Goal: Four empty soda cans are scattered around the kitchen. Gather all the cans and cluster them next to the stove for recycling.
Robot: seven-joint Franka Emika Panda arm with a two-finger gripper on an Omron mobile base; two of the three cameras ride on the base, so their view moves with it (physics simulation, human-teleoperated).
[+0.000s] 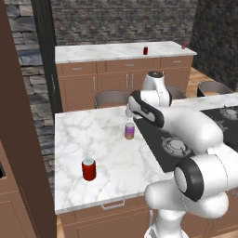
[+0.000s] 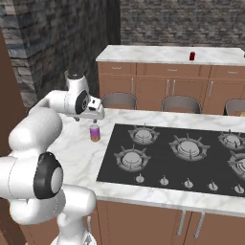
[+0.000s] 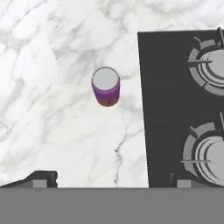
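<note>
The purple can stands upright on the marble island, near the middle of the left base view and just left of the stove. In the right base view the same can sits at left center, a little apart from the stove's left edge. In the hand view it lies above center, seen from the top, silver lid up, with the stove filling the right side.

The gripper hangs above the can, clear of it; in the right base view it sits just over the can's top. In the hand view its two fingertips show far apart at the lower left and lower right, so the claw is spread wide and holds nothing.

A red can stands upright on the island at the lower left of the left base view, well apart from the stove. Two more red cans stand on the back counter at the top of that view: one near the top center, another further right by the counter's end. The right base view shows one red can on that counter, upper right.
</note>
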